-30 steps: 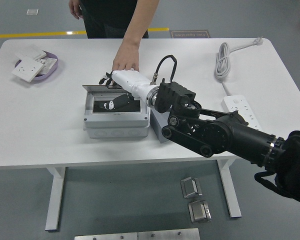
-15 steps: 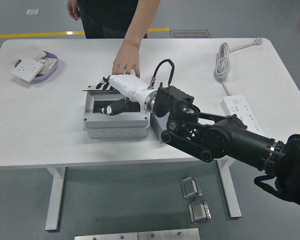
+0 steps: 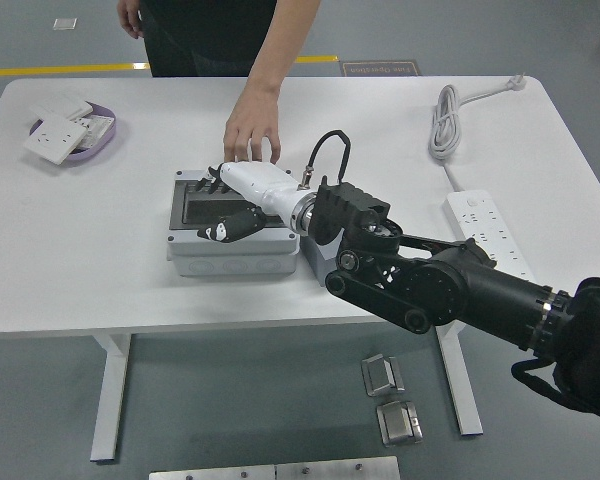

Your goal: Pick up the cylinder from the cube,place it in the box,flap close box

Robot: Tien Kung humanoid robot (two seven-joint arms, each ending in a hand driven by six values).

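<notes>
The grey box (image 3: pixel 235 252) stands mid-table with its lid (image 3: pixel 202 205) lying down flat on top. My right hand (image 3: pixel 216 205), white with black fingers, reaches in from the right and rests on the lid, fingers spread and holding nothing. A person's hand (image 3: pixel 250 128) rests on the table just behind the box. A grey cube (image 3: pixel 313 262) sits against the box's right side, mostly hidden under my forearm. The cylinder is not visible. My left arm is out of view.
A purple tray (image 3: pixel 102 142) with white socket plates sits at the far left. A white power strip (image 3: pixel 480 225) and its coiled cable (image 3: pixel 445 120) lie on the right. The person stands at the far edge.
The lid, raised at the box's back a second ago, has come down flat on the box. My right hand moved down and left with it. The person's hand stayed about where it was.
</notes>
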